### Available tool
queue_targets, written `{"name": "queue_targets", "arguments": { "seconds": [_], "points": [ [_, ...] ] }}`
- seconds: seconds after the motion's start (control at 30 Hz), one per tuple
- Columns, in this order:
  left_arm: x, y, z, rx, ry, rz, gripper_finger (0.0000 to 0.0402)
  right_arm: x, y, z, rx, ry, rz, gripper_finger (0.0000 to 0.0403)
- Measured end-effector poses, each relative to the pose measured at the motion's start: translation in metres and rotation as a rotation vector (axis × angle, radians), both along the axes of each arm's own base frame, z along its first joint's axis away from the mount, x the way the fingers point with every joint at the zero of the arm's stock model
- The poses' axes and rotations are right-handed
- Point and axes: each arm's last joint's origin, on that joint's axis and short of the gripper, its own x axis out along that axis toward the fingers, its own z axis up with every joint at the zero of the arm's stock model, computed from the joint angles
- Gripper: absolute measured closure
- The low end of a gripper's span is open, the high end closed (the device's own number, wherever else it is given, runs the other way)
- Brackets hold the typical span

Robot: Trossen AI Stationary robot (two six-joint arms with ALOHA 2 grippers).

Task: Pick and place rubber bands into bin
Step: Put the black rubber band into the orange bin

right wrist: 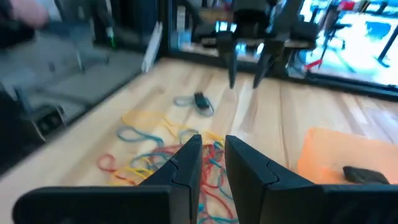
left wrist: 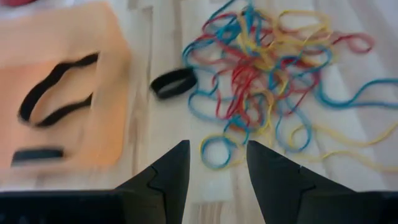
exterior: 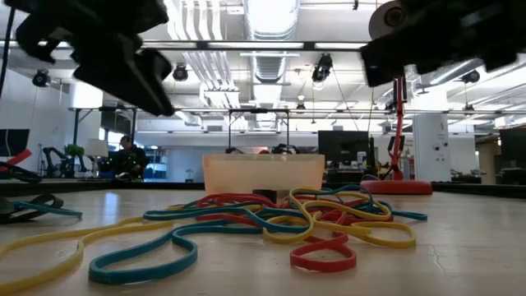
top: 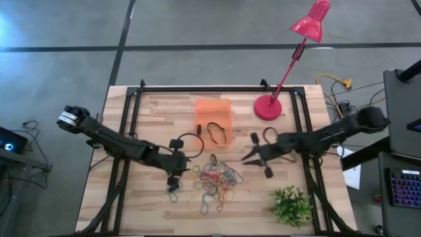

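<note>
- The orange bin (top: 212,113) sits on the wooden table (top: 131,204), with black bands (left wrist: 56,96) lying inside it.
- A tangled pile of rubber bands (top: 214,179), red, yellow and blue, lies on the table just in front of the bin.
- The left gripper (left wrist: 217,177) hangs over the pile's edge nearest the left arm, fingers parted and empty.
- The right gripper (right wrist: 213,163) hovers beside the bin at the pile's opposite edge, fingers narrowly parted, nothing between them.

The rubber bands (top: 214,181) are red, yellow and blue on the pale wood-grain surface (top: 151,112), with the translucent orange bin (top: 213,112) at 12 o'clock holding black bands.
</note>
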Motion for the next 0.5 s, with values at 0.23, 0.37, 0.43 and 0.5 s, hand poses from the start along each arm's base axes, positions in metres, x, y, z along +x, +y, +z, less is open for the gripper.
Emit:
{"name": "queue_targets", "arguments": {
  "seconds": [0.23, 0.37, 0.43, 0.5],
  "points": [
    [-0.022, -0.004, -0.015, 0.003, -0.035, 0.063, 0.0258, 0.068, 0.013, 0.002, -0.094, 0.342, -0.008, 0.0344],
    [-0.033, 0.000, -0.011, -0.028, -0.069, 0.074, 0.0258, 0.102, 0.021, 0.001, -0.138, 0.476, 0.000, 0.0344],
    [-0.041, 0.003, -0.010, -0.052, -0.084, 0.088, 0.0258, 0.117, 0.025, -0.001, -0.171, 0.541, 0.014, 0.0344],
    [-0.048, 0.006, -0.009, -0.072, -0.107, 0.098, 0.0258, 0.129, 0.029, -0.001, -0.199, 0.596, 0.024, 0.0344]
  ]
}}
